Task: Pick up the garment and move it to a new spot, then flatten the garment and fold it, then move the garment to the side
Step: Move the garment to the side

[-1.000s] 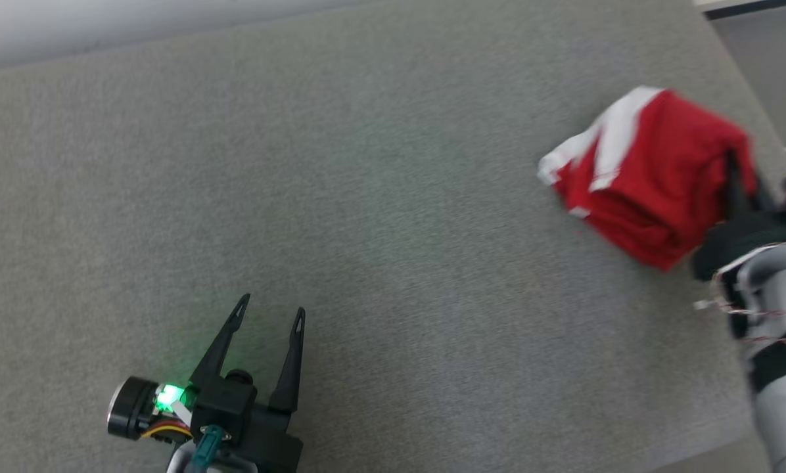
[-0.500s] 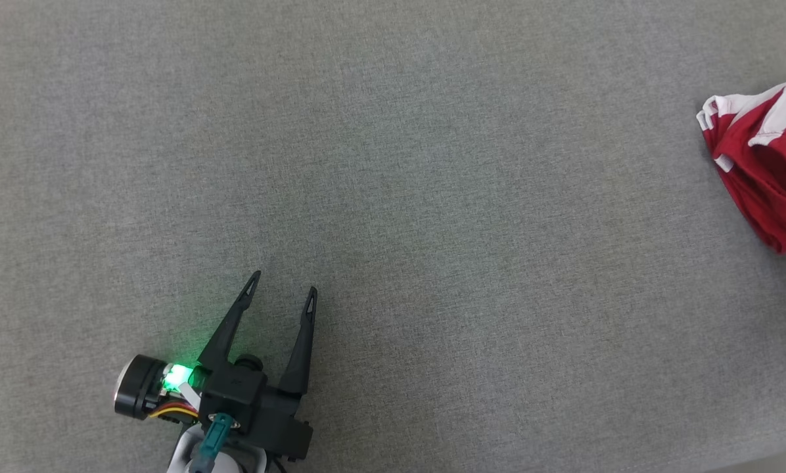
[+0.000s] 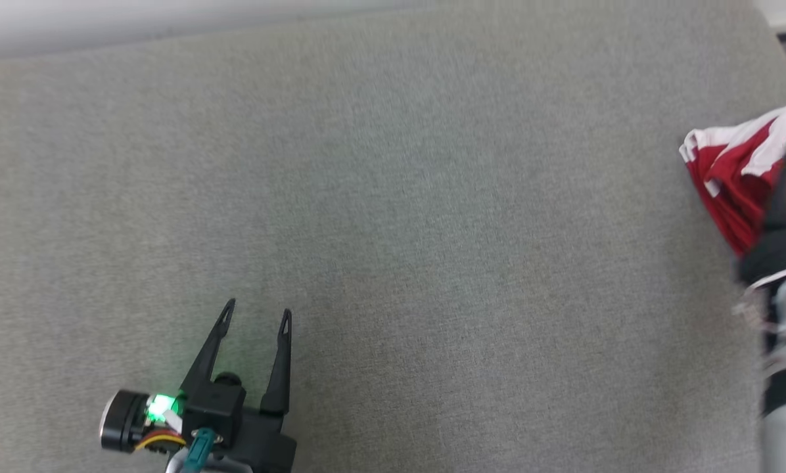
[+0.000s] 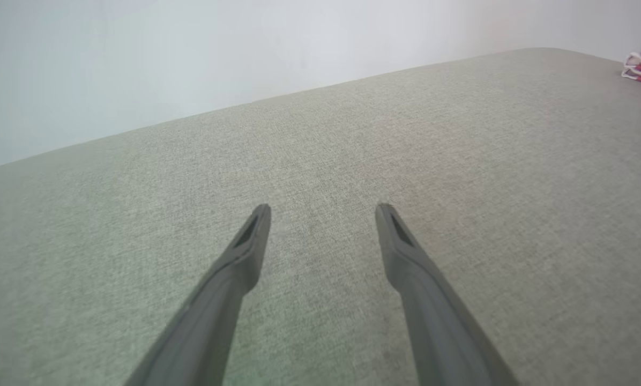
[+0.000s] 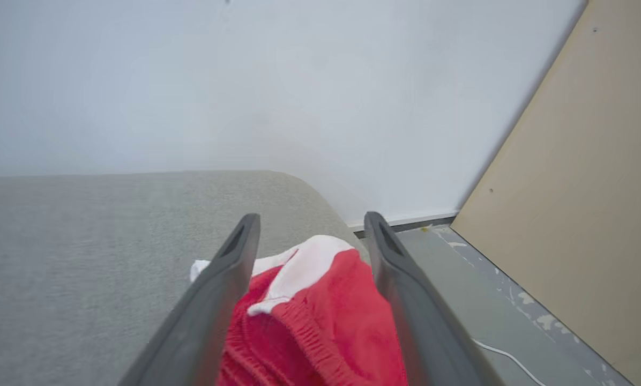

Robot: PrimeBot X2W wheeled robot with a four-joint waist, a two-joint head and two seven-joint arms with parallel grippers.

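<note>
one red garment [image 3: 735, 197] w/ white trim, bunched.

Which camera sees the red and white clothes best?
The right wrist view: the folded red-and-white fabric garment sits close and large. The head view catches it at the right edge, partly cut off. The left wrist view shows a tiny far corner.

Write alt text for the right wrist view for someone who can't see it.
The right gripper, jaws open, points over a bunched red-and-white garment near the corner of the grey surface. A white wall stands behind, a tan board to the right.
</note>
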